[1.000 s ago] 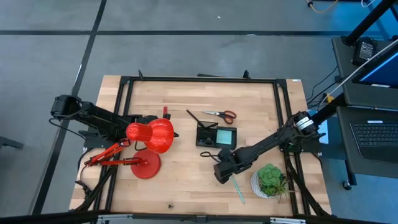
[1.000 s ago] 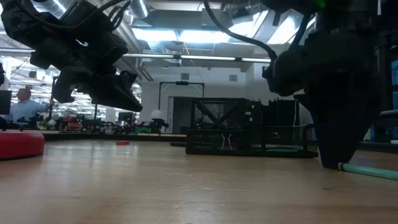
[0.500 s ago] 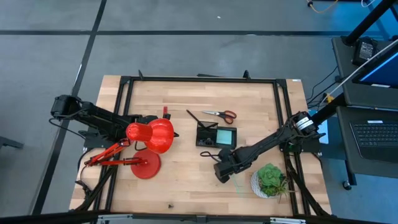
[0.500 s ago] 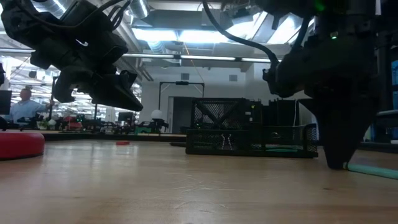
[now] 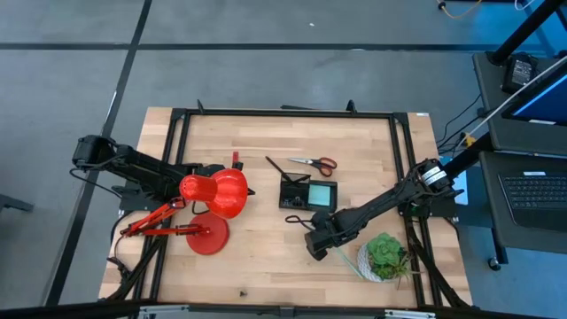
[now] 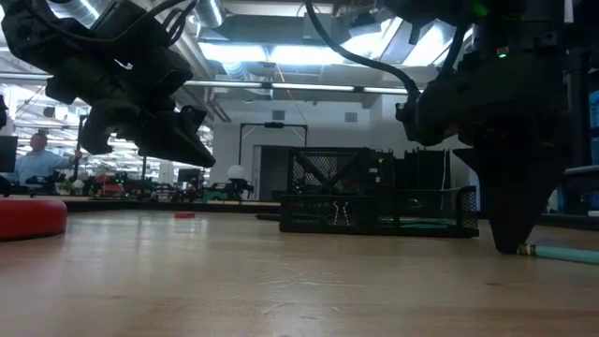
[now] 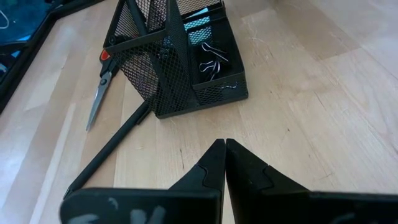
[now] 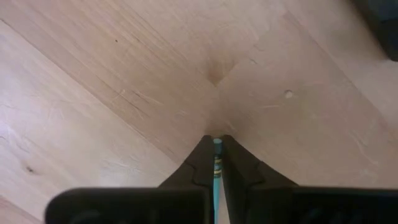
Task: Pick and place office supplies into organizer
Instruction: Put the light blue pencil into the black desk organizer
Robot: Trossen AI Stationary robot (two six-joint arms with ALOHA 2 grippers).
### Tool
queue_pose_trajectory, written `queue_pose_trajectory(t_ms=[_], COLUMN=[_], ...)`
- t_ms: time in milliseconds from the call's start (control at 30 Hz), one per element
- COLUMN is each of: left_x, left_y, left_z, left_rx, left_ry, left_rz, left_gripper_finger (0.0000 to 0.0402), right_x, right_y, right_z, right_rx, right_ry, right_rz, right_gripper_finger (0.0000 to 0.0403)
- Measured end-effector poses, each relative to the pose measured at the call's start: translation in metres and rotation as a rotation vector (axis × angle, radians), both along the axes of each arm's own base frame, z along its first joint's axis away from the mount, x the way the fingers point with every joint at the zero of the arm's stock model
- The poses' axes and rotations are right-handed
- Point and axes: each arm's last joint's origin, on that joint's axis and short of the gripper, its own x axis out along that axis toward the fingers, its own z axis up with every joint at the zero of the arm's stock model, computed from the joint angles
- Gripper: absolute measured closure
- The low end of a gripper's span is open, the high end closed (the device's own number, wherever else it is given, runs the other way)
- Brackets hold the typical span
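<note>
The right gripper (image 8: 216,163) clamps its fingers on the pale teal pen (image 8: 217,167) at the desk (image 5: 266,257). The left gripper (image 7: 224,163), fingers closed and empty, hovers near the organizer (image 7: 177,59).

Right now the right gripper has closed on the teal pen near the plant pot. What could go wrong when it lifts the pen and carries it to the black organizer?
1. The right gripper pinches the teal pen near one end, so the long free part may swing or slip out.
2. The plant pot stands right beside the grip; the pen's free end could knock it.
3. The organizer already holds things, so a tilted pen may catch on its wall.
</note>
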Motion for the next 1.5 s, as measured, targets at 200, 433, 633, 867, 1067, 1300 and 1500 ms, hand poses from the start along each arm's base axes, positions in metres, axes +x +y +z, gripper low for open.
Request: queue_pose_trajectory(t_ms=[200,433,633,867,1067,1300,1500], left_x=[0.0,0.0,0.0,0.0,0.0,0.0,0.0], left_y=[0.0,0.0,0.0,0.0,0.0,0.0,0.0], left_z=[0.0,0.0,0.0,0.0,0.0,0.0,0.0], left_rx=[0.0,0.0,0.0,0.0,0.0,0.0,0.0], left_ry=[0.0,0.0,0.0,0.0,0.0,0.0,0.0], left_rz=[0.0,0.0,0.0,0.0,0.0,0.0,0.0], left_gripper_finger=[0.0396,0.0396,0.0396,0.0396,0.0396,0.0396,0.0396], right_x=[0.0,0.0,-0.001,-0.001,-0.001,0.001,0.011], right_y=[0.0,0.0,0.001,0.001,0.001,0.0,0.004], right_z=[0.0,-0.001,-0.001,-0.001,-0.001,0.002,0.011], right_rx=[-0.002,0.021,0.036,0.038,0.033,0.006,-0.003], right_ry=[0.0,0.013,0.02,0.026,0.028,0.012,-0.032], right_rz=[0.0,0.005,0.006,0.015,0.057,0.058,0.143], right_gripper_finger=[0.0387,0.0351,0.0323,0.0339,0.0374,0.0385,0.0384])
